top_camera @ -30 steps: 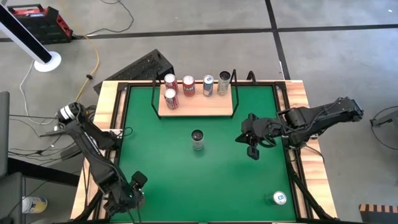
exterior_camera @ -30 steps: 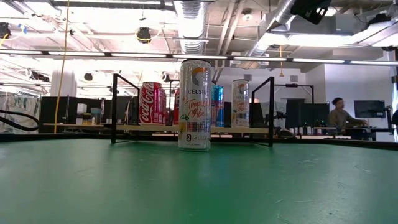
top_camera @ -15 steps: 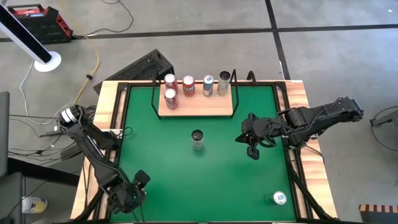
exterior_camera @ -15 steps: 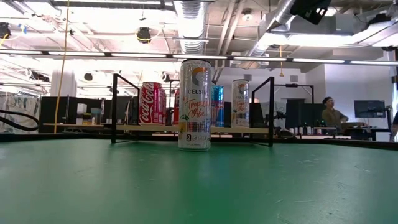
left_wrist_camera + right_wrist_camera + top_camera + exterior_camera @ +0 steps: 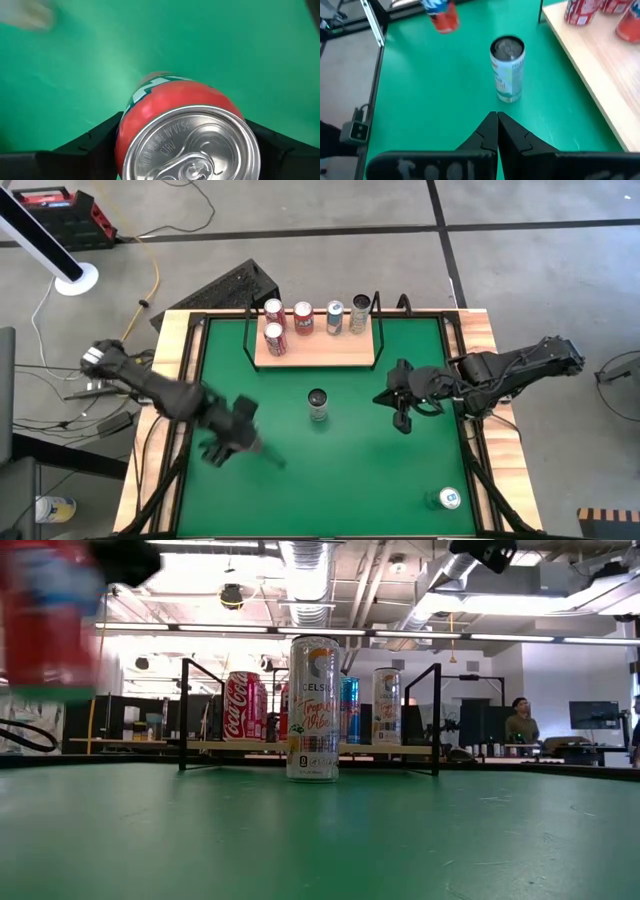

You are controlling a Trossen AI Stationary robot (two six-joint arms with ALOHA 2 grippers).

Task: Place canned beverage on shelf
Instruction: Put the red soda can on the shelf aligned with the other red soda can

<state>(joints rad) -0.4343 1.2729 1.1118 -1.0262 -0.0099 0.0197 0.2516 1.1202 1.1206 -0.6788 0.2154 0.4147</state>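
Observation:
My left gripper [image 5: 238, 435] is over the table's left half, shut on a red can [image 5: 182, 132]. The can also shows lifted in the low view [image 5: 45, 620] and in the right wrist view [image 5: 442, 16]. A tall silver can [image 5: 317, 404] stands upright on the green felt at mid-table. The shelf [image 5: 330, 352], a light-wood board with black rails, stands at the far side and carries several cans. My right gripper [image 5: 401, 418] is shut and empty, right of the silver can, which lies ahead of its fingers [image 5: 507, 67]. My left gripper pinches the red can between its two fingers, one on each side of the can's wall just below the top rim [image 5: 125, 131]. The fingers come from above, slanting down. The can is upright, top up, and lifted clear of the felt.
Another can [image 5: 448, 498] lies near the table's near right corner. The felt between the silver can and the shelf's front edge is bare. A wooden border [image 5: 170, 340] and black rails run round the table. People sit in the room behind [image 5: 518, 720].
My left gripper has swung fast from the table's near left corner toward the far side and the middle, and has risen. The red can has come into the low view and the right wrist view with it, lifted clear of the felt.

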